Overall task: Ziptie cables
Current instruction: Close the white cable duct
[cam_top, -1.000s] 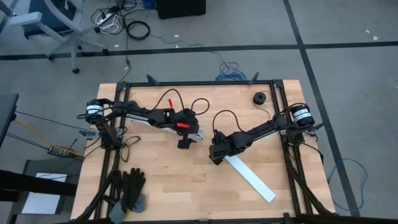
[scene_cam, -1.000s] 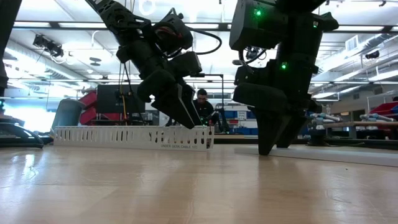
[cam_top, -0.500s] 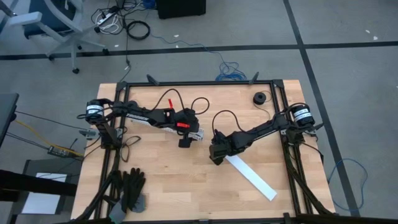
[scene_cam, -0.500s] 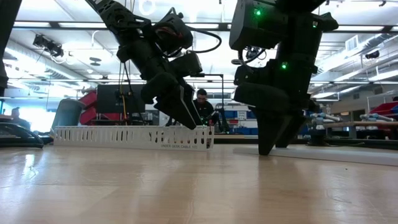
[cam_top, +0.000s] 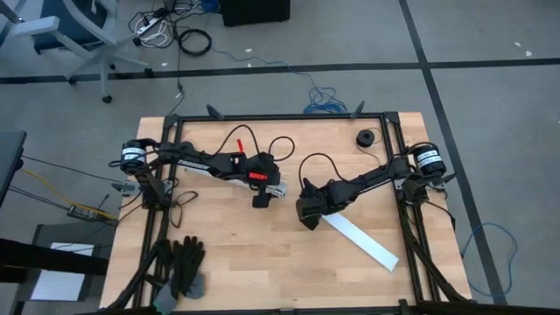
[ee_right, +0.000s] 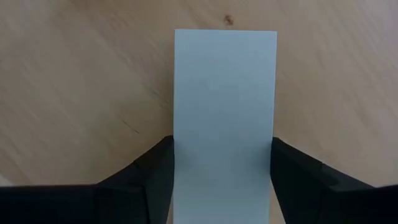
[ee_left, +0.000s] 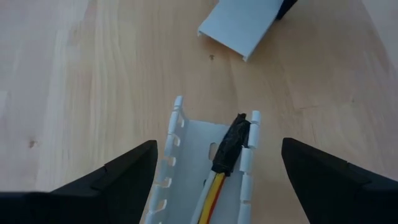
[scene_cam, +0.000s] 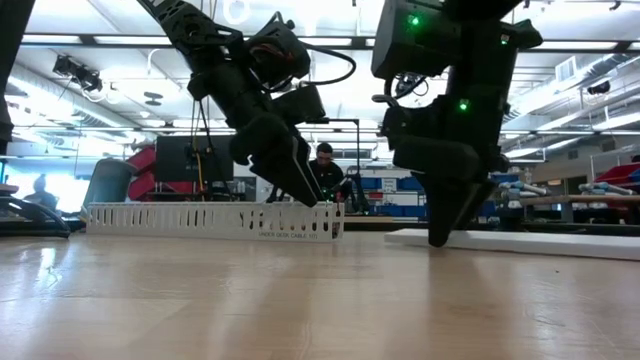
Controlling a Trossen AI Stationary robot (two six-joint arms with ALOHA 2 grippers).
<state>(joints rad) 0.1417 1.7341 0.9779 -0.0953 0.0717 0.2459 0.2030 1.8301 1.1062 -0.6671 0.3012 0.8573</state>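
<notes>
A pale wood table (cam_top: 262,254) stands on grey floor. At frame centre, the cables (ee_left: 219,183) lie in the channel (ee_left: 186,140), under the open left hand (cam_top: 260,200). The right hand (cam_top: 311,219) clamps the white lid (cam_top: 363,242). A person (scene_cam: 325,170) sits behind.

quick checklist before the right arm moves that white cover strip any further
1. Right end effector closed on the white cover strip, a finger on each long edge: ok.
2. Strip lifted off the table: ok.
3. Left end effector open, straddling the slotted channel: ok.
4. Cables lie inside the channel, dark plug at its open end: ok.
5. Ziptie on the cables: cannot tell.
6. Gap between the strip and the channel: ok.
</notes>
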